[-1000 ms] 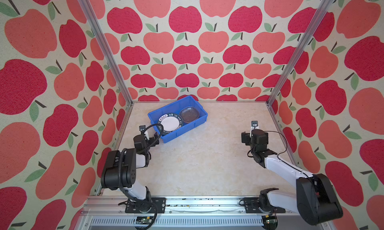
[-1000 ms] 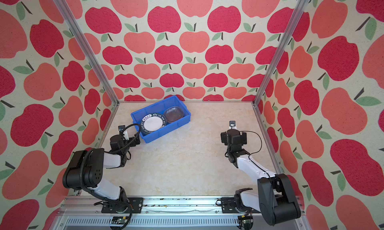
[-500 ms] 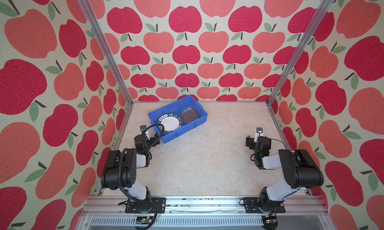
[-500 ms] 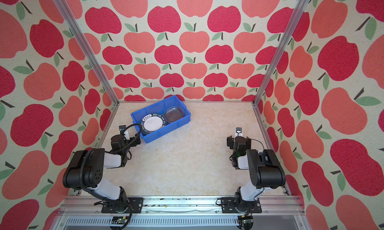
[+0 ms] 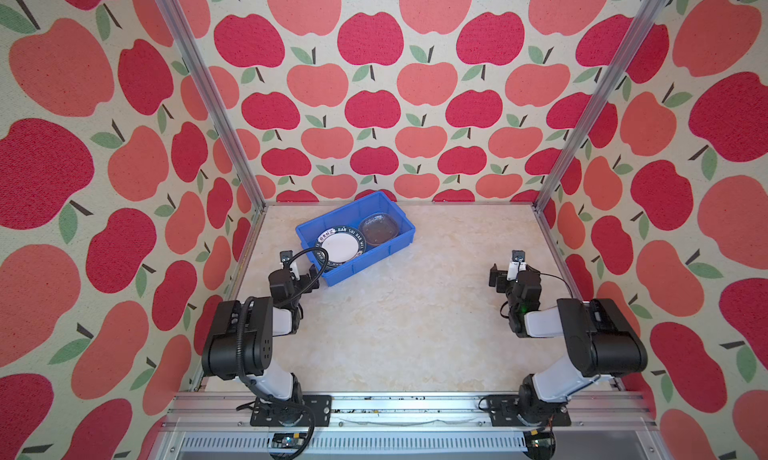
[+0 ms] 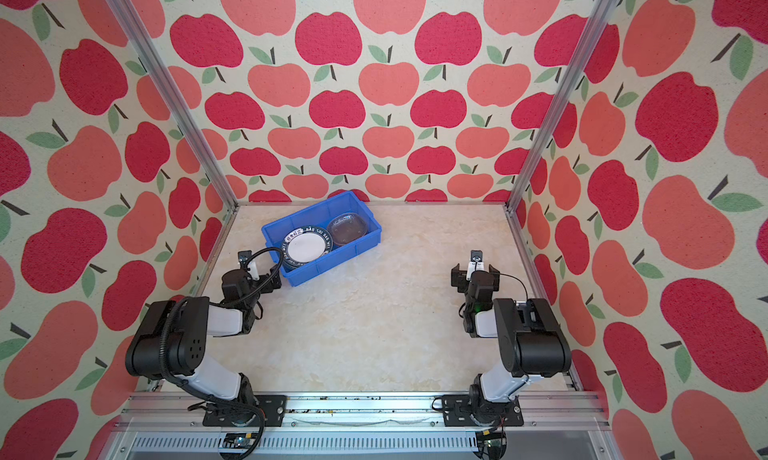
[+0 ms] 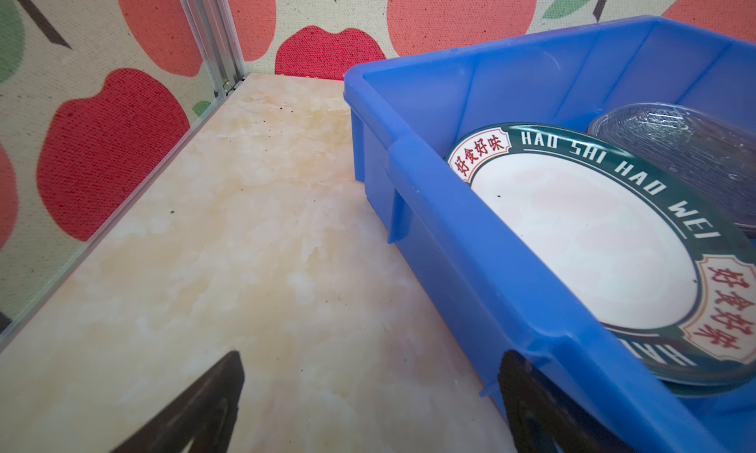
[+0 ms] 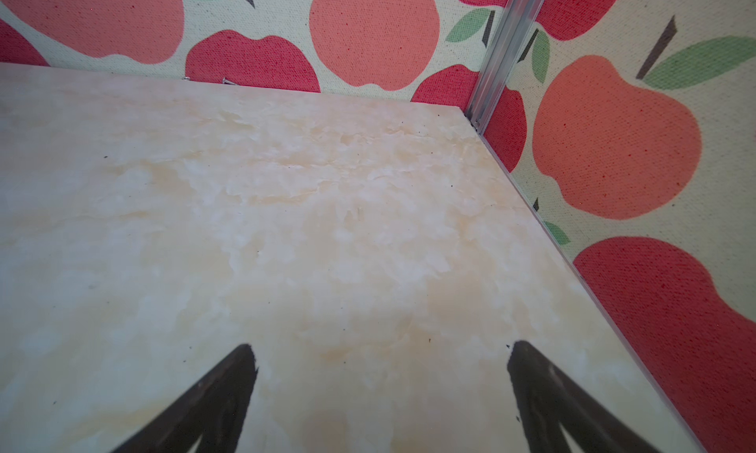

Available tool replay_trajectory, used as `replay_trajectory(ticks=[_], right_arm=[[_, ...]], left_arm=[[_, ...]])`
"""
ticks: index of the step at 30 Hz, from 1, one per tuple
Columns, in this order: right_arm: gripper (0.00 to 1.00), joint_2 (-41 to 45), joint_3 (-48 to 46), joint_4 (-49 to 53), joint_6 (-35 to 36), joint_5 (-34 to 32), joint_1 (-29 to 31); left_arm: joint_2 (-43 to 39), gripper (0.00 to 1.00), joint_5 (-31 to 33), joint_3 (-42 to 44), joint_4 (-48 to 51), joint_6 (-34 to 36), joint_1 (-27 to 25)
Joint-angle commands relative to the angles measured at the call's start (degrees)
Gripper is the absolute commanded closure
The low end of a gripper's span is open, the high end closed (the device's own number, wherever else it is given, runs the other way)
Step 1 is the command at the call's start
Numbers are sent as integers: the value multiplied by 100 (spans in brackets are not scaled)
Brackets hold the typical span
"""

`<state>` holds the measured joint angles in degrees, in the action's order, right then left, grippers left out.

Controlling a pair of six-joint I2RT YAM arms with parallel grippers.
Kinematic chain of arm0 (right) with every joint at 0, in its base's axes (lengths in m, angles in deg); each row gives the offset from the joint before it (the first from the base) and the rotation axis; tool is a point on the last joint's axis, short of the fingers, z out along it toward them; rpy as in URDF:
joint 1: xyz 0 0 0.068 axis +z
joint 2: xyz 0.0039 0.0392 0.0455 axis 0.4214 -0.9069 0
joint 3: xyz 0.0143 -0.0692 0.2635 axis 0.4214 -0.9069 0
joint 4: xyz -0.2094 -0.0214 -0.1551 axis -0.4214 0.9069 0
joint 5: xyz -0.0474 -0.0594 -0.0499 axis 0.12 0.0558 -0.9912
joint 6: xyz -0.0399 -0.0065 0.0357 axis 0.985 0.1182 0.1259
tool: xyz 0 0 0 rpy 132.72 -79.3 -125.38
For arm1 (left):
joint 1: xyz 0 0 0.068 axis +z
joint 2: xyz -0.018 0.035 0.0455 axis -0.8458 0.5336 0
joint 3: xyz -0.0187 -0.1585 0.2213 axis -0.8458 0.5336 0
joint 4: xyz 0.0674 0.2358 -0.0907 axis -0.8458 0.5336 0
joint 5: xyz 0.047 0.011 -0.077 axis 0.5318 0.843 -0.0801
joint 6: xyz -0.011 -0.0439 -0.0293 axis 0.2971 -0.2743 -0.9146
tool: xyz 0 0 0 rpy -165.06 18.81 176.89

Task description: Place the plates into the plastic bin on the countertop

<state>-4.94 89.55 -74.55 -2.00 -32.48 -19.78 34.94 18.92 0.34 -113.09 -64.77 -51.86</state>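
Near the right wall [image 5: 665, 229] the right gripper [image 5: 510, 276] has retreated, released like the left gripper [image 5: 300, 281]; plates [image 5: 338, 248] lie in the plastic bin [image 5: 353, 206], probably finished.

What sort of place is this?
Probably a mock kitchen counter in a robot test booth: apple-print walls framed by aluminium rails, a marble-look countertop, two robot arms bolted at the front.

1. All views are bright and evenly lit by diffuse light. Shadows are soft, with a narrow dark one under the plastic bin [image 7: 470, 242].
2. Ahead of the left gripper [image 7: 370, 357], the clear glass plate [image 7: 675, 152] carries small white glints. The white plate [image 7: 581, 242] shows faint pink reflections.
3. The fingers [image 8: 204, 402] of the right gripper [image 8: 380, 345] look dark and soft-edged. The countertop [image 8: 327, 205] beyond them is sharp.
4. Wide-angle distortion shows in both top views: the aluminium posts [image 5: 208, 96] lean outward.
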Motion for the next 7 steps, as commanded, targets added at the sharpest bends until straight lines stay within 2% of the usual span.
replay_trajectory(ticks=[1,7], right_arm=[[0,22,222,396,-46,927,-169],[0,44,137,235,-23,934,-161]], left_arm=[[8,1,56,-57,-20,47,33],[15,1,57,-57,-27,47,26]])
